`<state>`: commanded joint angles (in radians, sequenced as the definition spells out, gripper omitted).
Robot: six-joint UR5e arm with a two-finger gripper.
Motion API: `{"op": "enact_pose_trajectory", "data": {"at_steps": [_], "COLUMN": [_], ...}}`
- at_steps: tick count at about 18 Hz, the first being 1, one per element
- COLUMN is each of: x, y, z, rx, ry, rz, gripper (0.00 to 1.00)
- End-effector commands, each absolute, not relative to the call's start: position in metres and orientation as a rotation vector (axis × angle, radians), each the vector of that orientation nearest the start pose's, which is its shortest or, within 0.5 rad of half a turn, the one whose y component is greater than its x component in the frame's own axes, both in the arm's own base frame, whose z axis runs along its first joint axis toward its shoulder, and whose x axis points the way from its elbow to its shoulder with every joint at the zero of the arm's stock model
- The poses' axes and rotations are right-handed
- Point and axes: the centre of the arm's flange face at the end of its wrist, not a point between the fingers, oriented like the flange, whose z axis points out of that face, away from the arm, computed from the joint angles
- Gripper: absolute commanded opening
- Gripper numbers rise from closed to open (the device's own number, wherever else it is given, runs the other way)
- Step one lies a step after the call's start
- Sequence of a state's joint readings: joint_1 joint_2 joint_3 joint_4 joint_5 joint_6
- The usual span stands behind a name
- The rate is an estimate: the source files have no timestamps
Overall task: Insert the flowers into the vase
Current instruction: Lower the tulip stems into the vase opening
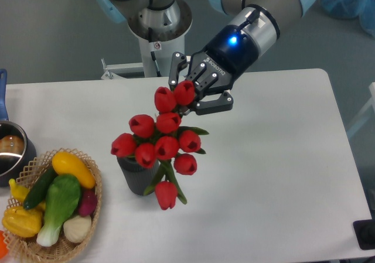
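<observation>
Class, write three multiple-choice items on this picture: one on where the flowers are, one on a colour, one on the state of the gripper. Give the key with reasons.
1. Where are the flowers?
A. Lying in the basket
B. Held in the air, in front of the vase
C. Inside the pot

2. What colour are the buds?
A. Yellow
B. White
C. Red

3. What is the gripper doing?
A. Shut on the flowers
B. Open above the basket
C. Resting on the table

Key: 1 B, the bunch hangs from the gripper and covers the top of the vase. 2 C, every bud is red. 3 A, its fingers close on the top of the bunch.
</observation>
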<state>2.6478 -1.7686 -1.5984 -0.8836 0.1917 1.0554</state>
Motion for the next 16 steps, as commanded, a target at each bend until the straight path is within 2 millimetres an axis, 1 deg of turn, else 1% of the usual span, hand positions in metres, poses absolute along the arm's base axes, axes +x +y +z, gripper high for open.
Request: {"op": "enact_pose_trajectory", "data": {"at_steps": [2, 6, 11, 14, 15, 16], "x": [-0.378, -0.367, -0.359, -0.352, -0.353, -0.352], "y": [0.482, 0.492, 0.502, 0.513, 0.515, 0.517], "z": [0.515, 0.513, 0.507, 0.500, 0.497, 0.499], "rx": [-1.724, -1.722, -1.722, -1.721, -1.722, -1.721], "ry": [0.334, 0.354, 0.367, 0.384, 0.383, 0.390], "rz": [-0.354, -0.376, -0.399, -0.420, -0.424, -0.422], "gripper": [0.00, 0.00, 0.00, 0.00, 0.00, 0.00]}}
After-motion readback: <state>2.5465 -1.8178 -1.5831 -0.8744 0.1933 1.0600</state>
